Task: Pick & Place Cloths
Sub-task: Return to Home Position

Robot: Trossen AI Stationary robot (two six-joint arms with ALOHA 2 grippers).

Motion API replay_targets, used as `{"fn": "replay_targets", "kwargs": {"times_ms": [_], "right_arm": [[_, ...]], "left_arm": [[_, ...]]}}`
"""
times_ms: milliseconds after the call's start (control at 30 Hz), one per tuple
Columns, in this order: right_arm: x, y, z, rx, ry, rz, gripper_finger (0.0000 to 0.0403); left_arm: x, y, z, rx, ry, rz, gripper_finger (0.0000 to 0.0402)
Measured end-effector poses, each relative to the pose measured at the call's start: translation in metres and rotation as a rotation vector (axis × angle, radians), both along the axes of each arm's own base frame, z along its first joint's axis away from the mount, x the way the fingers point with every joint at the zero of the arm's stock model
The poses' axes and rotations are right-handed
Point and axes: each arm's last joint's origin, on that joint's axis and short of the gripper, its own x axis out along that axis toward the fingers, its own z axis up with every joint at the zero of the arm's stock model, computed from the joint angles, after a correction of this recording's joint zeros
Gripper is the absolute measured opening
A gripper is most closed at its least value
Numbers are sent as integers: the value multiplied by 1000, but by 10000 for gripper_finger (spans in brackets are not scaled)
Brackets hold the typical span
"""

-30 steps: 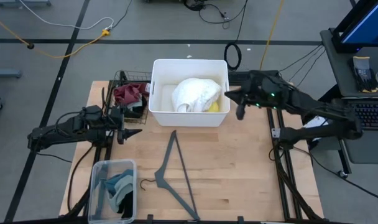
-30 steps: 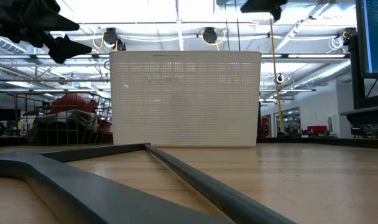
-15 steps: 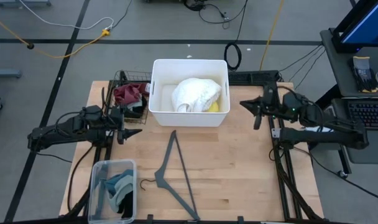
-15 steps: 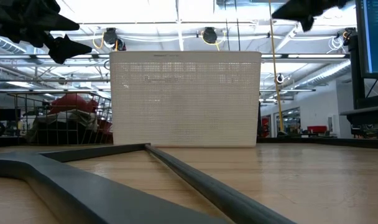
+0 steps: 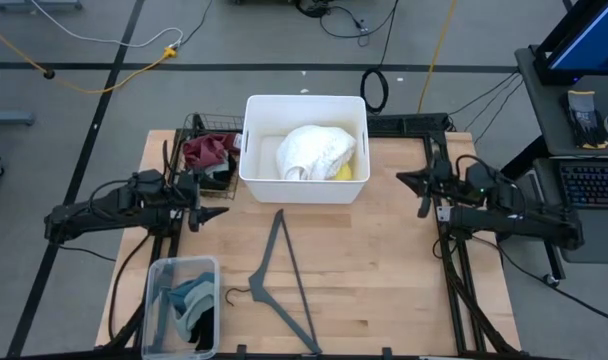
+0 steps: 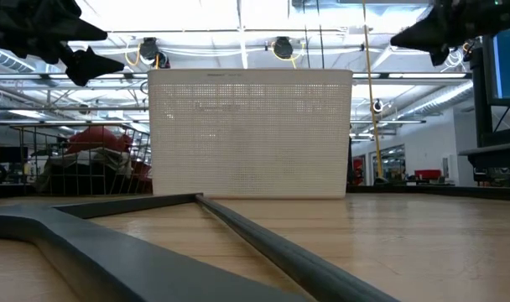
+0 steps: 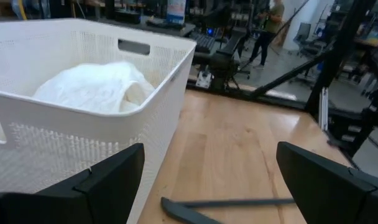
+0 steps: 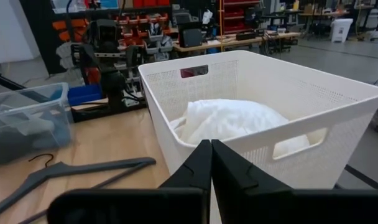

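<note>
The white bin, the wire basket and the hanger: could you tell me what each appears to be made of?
White bin: likely moulded plastic, matte, with perforated walls and cut-out handles. Wire basket: seemingly thin dark metal wire in an open grid. Hanger: smooth dark grey, flat-sided bars; probably plastic, though painted metal cannot be excluded.

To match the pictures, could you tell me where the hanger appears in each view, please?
High: hanger, mid-table, in front of the white bin.
Low: foreground, bin behind.
Left wrist: on the table beside the bin.
Right wrist: on the table beside the bin.
Shared landmark: the bin.
</note>
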Motion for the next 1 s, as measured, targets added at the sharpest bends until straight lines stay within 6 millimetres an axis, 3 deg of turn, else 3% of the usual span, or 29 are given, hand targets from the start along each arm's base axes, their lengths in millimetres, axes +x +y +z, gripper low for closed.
{"fn": "replay_targets", "kwargs": {"times_ms": [300,700,1000], "right_arm": [[-9,2,-26,48,-34,-5,1],[-13,3,-70,110,-53,-11,1],[-3,1,-102,187,-30,-18,1]], "left_arm": [[11,2,-31,-47,-48,5,365],[13,2,-48,-75,-13,-28,365],[13,2,-49,-58,-8,-31,365]]}}
